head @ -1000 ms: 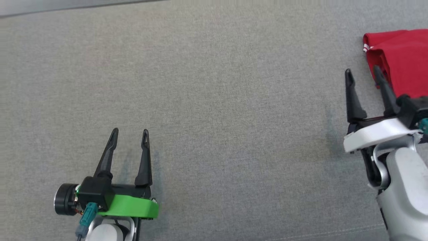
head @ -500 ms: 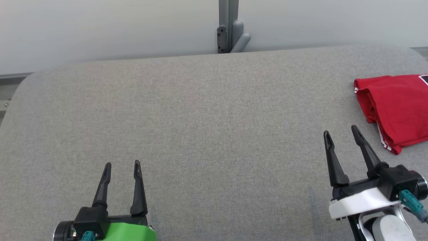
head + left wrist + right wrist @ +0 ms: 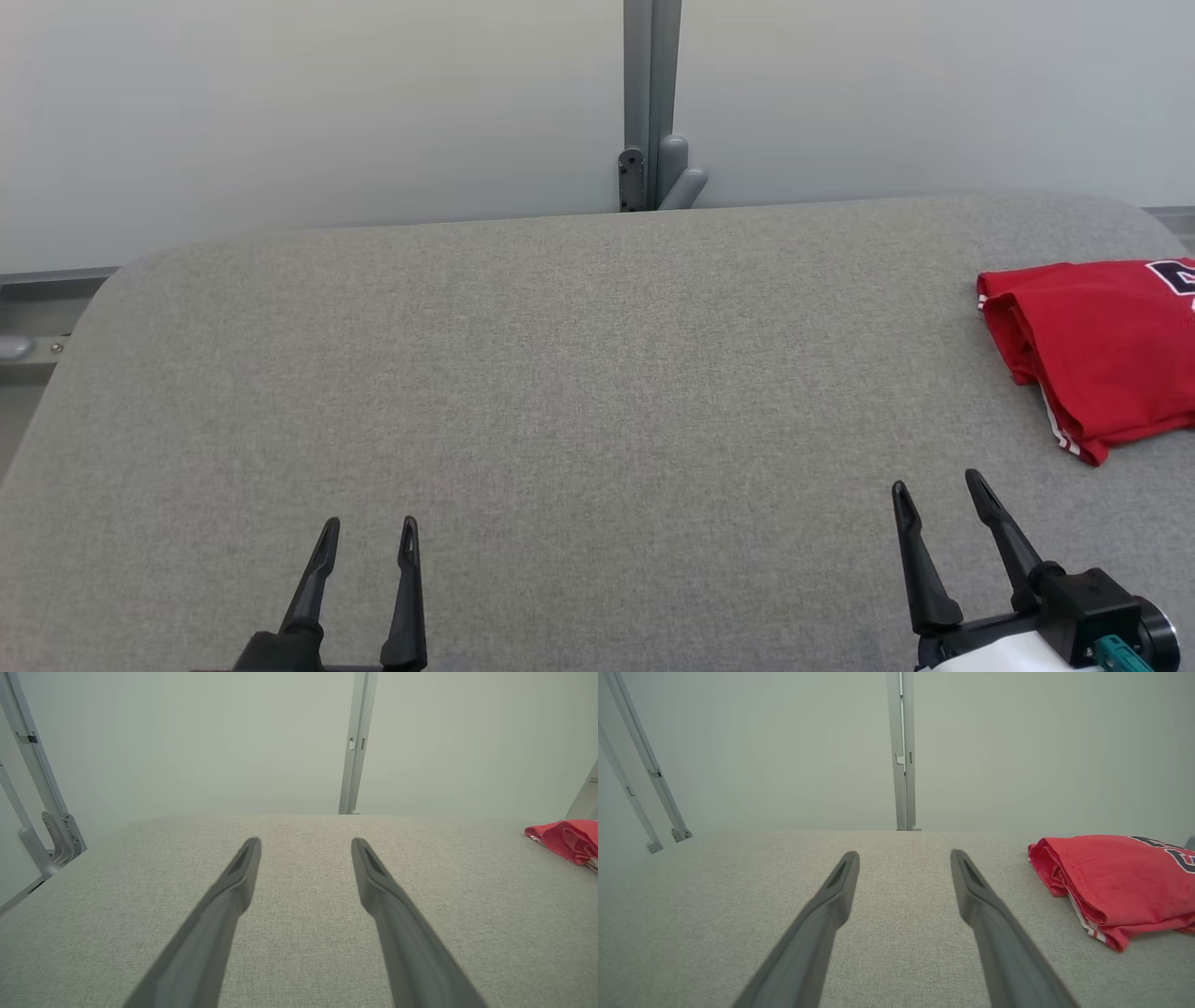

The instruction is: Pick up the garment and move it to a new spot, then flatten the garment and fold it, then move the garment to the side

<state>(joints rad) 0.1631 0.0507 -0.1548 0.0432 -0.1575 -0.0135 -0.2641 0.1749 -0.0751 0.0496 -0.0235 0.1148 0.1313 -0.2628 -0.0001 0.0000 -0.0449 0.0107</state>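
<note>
Grey padded table (image 3: 560, 373) is standing before a pale wall (image 3: 280, 112). Folded red garment (image 3: 1102, 345) is lying at the table's right edge. Over the table's near edge, left gripper (image 3: 369, 523) and right gripper (image 3: 935, 480) are hovering, jaws spread wide, gripping nothing.

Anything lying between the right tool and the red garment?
Nothing. The head view shows only bare grey padded surface between the right tool and the red garment, which lie apart. The right wrist view shows that stretch bare too.
</note>
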